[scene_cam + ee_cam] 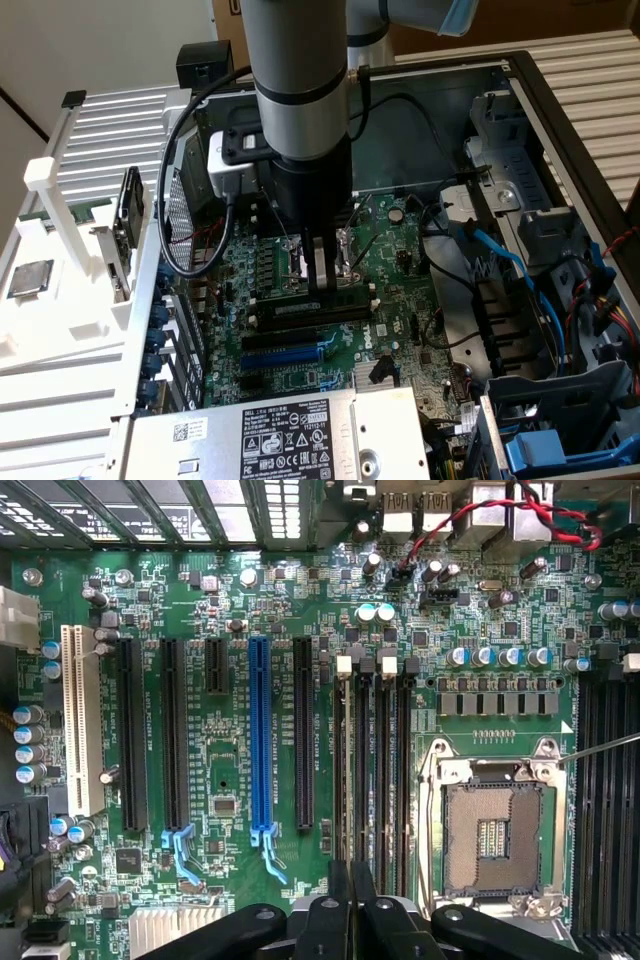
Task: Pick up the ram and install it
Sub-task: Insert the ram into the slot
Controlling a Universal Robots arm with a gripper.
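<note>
Ram (300,309): stands on its long edge in one of the black memory slots (386,780) on the motherboard (400,300), a small pale label on the face turned to the exterior view, just beside the bare processor socket (492,838). Appears to sit in the slot along its whole length. Cannot tell whether it is fully seated, nor whether the white end clips (345,663) are latched.

Fingers (320,268): almost together, pointing straight down at about the middle of the stick, apparently pinching its top edge.

Judged from this: pick-up done, stick at its slot. Not yet shown: firm seating, closed clips, release.

Further out: blue expansion slot (285,356) and a black one alongside, both parallel to the stick. Grey arm (300,70) rises out of the open computer case (560,140). Power supply (270,435) with its printed label sits at the near edge of the exterior view, and blue cables (510,265) hang at the exterior view's right. Outside the case, at the exterior view's left, a square silver processor chip (30,279) lies flat on a white holder (50,340), well apart from the work.
</note>
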